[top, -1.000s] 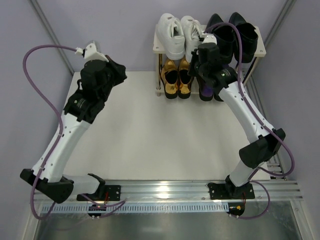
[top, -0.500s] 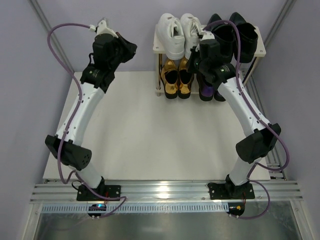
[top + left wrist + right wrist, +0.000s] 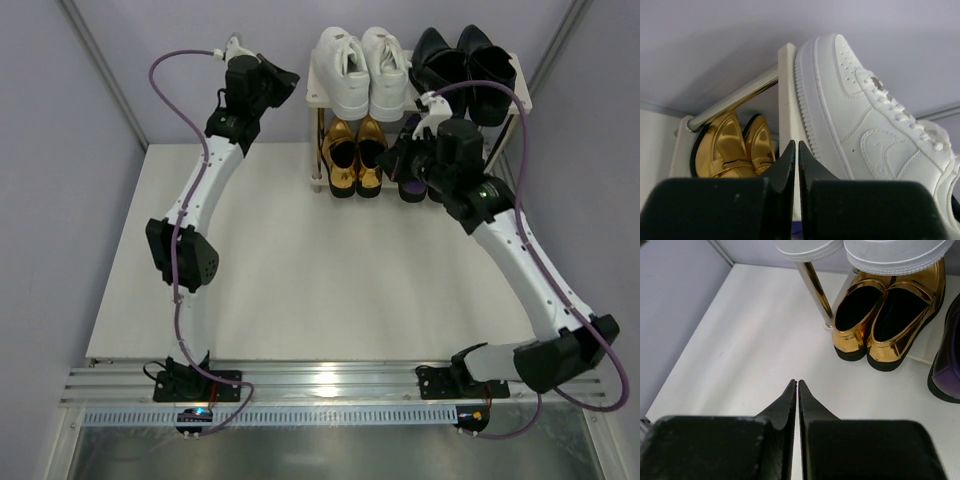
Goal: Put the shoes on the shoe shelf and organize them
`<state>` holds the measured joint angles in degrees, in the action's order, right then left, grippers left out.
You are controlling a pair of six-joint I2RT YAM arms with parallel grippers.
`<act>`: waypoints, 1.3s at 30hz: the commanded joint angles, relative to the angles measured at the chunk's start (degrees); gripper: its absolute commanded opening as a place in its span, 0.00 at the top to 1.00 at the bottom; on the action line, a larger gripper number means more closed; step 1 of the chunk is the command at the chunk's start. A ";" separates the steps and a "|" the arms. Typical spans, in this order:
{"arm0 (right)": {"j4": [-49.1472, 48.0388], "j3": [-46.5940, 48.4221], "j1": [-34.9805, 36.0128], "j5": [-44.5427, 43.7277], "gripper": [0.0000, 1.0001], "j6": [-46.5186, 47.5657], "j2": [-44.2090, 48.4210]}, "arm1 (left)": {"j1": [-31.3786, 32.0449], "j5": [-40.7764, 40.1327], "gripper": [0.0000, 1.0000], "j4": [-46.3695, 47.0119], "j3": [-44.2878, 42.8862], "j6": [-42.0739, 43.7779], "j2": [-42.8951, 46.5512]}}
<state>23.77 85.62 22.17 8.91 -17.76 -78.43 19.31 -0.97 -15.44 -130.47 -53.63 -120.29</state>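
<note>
Four pairs sit on the shoe shelf (image 3: 314, 97) at the far edge of the table (image 3: 280, 270): white sneakers (image 3: 358, 70) and black loafers (image 3: 462, 62) on top, gold loafers (image 3: 355, 160) and purple loafers (image 3: 946, 360) (mostly hidden from above) below. The left gripper (image 3: 795, 144), fingers pressed together and empty, hovers just left of the top board. The right gripper (image 3: 796, 383), likewise closed, hangs near the gold pair.

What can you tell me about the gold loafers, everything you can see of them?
The gold loafers are a pair with shiny, mirror-like metallic uppers, dark linings and black soles, and a band across each front. They stand upright and close side by side on the left half of the lower tier of the shoe shelf, heels toward the arms. The white sneakers sit on the board directly above them, and the purple loafers stand just to their right. Nothing grips them.
</note>
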 commanded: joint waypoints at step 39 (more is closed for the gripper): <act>2.86 -13.38 -0.46 -6.88 0.96 0.97 22.71 | 4.60 7.47 1.00 13.07 -21.05 -20.55 -19.81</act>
<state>28.01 72.40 22.09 3.07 -17.06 -56.49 22.39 -0.05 -3.18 -150.04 -72.36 -138.50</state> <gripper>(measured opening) 0.039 0.003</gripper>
